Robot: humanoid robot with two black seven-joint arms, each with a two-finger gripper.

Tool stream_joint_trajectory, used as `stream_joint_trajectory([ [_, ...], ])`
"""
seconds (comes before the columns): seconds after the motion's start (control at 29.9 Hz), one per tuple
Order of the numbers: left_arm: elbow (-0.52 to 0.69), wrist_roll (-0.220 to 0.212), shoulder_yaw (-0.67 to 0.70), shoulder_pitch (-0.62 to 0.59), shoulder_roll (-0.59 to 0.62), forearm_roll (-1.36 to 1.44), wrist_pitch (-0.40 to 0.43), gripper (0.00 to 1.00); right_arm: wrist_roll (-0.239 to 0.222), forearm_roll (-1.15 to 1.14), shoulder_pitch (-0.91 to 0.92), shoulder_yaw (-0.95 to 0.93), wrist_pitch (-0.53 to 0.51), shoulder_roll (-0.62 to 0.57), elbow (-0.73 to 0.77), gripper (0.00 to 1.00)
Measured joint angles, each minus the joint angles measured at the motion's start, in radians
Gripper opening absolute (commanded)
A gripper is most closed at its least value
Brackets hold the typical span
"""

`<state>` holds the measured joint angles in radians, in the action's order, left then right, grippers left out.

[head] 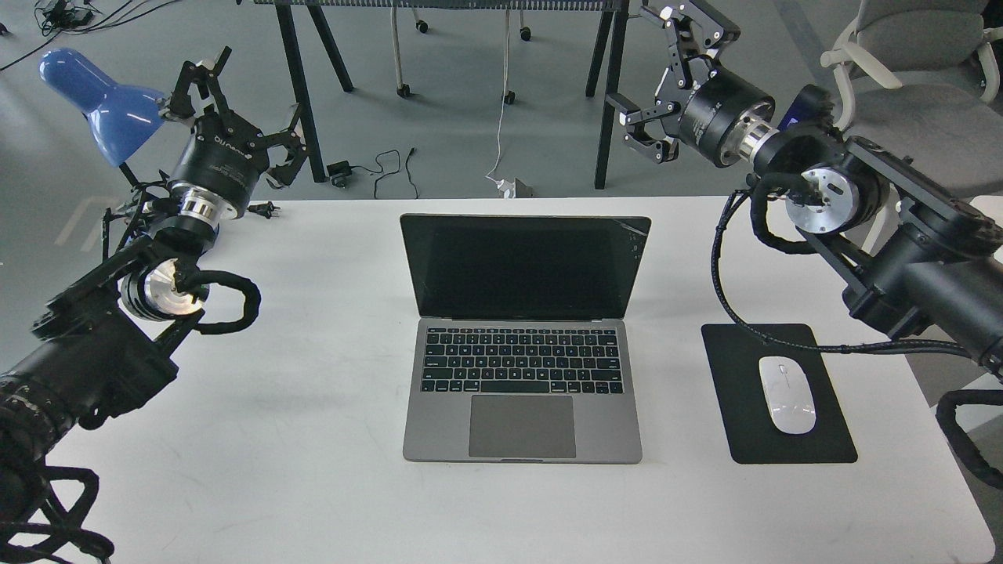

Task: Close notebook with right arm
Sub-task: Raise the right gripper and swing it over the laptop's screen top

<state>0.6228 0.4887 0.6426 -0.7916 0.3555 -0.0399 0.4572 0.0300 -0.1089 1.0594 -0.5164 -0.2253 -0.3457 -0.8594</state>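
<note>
While the right gripper (666, 86) hovers splayed and empty, the notebook (523, 345) sits open, screen facing me.

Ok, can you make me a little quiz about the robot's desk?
1. True or false: the notebook is already shut.
2. What lies on the mouse pad?
3. Which is nearer the blue lamp: A) left tool B) right tool?

Key: 1. False, its screen stands up. 2. A white mouse. 3. A.
</note>
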Motion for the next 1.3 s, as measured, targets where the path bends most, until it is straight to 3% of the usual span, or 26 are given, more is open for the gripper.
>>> stream_joint_trajectory([
  [0.6,0.0,0.0,0.002,0.001,0.0,0.0,0.0,1.0,-0.016,-0.104,0.11,0.282,0.003,0.005,0.052,1.0],
  [1.3,0.0,0.0,0.002,0.002,0.0,-0.002,0.0,1.0,-0.017,-0.271,0.125,0.363,-0.053,0.004,0.046,1.0],
])
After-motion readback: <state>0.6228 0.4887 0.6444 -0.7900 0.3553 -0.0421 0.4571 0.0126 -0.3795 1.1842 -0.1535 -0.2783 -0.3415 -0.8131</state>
